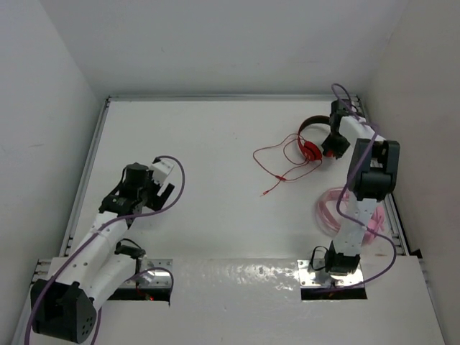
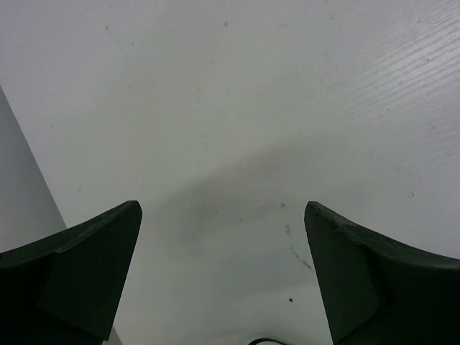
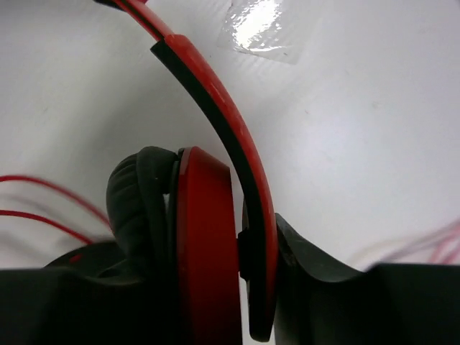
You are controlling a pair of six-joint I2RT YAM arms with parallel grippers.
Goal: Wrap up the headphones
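The red headphones (image 1: 310, 146) lie at the far right of the table, with a black inner headband and ear pads. Their thin red cable (image 1: 277, 164) loops out to the left, and its free end lies on the table. My right gripper (image 1: 333, 147) is shut on one end of the headphones. In the right wrist view, the gripper (image 3: 208, 259) clamps the red ear cup (image 3: 205, 230) together with the end of the headband (image 3: 215, 93). My left gripper (image 1: 161, 185) is open and empty over the left half of the table. The left wrist view shows the gripper (image 2: 223, 208) over bare white surface.
A loose coil of pale pink cord or tubing lies on the right, partly under my right arm. White walls close in the table at the back and both sides. A piece of clear tape (image 3: 262, 25) is stuck to the table beyond the red headband.
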